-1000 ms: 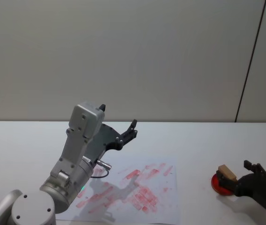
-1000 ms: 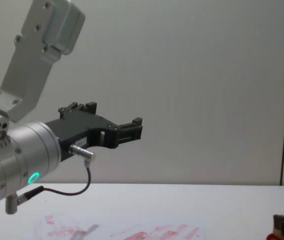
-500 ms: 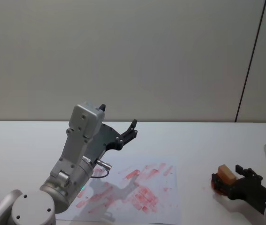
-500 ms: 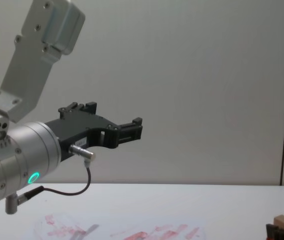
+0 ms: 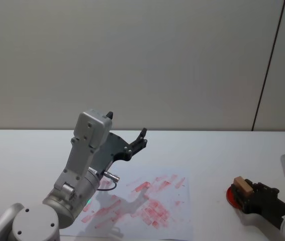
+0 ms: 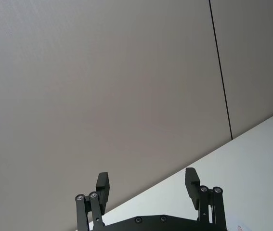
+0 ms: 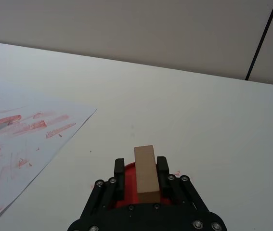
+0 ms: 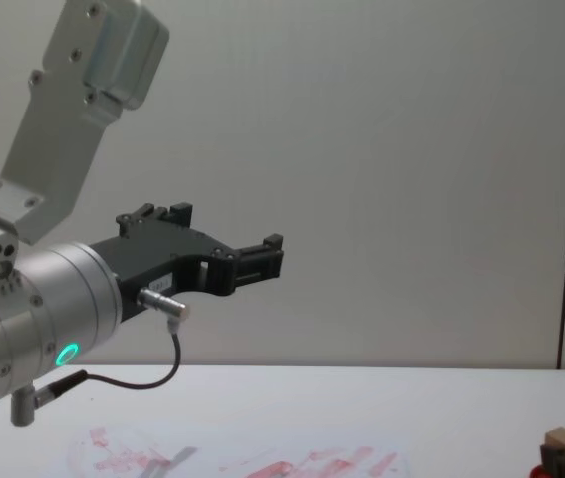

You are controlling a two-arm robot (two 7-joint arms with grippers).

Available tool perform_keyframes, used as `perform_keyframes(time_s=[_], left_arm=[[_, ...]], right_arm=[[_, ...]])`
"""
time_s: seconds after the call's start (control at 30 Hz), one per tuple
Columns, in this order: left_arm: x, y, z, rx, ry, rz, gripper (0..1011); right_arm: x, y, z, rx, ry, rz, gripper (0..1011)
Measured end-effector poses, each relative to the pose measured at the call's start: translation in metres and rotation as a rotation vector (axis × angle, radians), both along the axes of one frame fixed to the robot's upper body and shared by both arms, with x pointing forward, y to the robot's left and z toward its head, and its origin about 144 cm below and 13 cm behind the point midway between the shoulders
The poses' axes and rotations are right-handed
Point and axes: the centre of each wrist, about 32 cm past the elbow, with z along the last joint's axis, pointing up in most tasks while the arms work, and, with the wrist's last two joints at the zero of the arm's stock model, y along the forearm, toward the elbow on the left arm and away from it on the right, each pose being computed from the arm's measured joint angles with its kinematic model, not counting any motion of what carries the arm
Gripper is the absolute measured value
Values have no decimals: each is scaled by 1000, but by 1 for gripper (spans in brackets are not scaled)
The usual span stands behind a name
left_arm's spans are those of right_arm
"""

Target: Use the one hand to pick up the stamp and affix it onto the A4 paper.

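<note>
The stamp [image 7: 145, 174], a small tan wooden block, stands on a low red pad [image 7: 128, 195] at the table's right. My right gripper [image 7: 142, 177] is closing on it, one black finger on each side. From the head camera the stamp [image 5: 242, 187] and right gripper [image 5: 247, 193] sit at the lower right, right of the A4 paper [image 5: 152, 201], a white sheet smeared with red marks. The chest view catches the stamp [image 8: 564, 441] at its lower right corner. My left gripper [image 5: 138, 141] hangs open, raised above the paper's far left part.
The big left arm [image 5: 84, 165] with its green ring and cable [image 8: 152, 383] rises over the paper's left half. A pale wall [image 5: 142, 60] stands behind the table. Bare white tabletop [image 7: 184, 106] lies between the paper [image 7: 20, 139] and the pad.
My right gripper slid forward from beside the pad and is closing around the stamp, which stays over the red pad. The left arm has not moved.
</note>
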Motion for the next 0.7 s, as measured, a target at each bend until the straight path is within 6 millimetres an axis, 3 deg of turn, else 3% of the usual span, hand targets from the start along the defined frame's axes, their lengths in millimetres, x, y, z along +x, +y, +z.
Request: perform_keyframes(time_s=[0.23, 0.7], left_arm=[[0, 0, 0, 0, 0, 0, 1002], [0, 0, 0, 0, 0, 0, 1003]], right_arm=[[2, 0, 0, -7, -21, 0, 224], [5, 8, 12, -21, -107, 56, 220]])
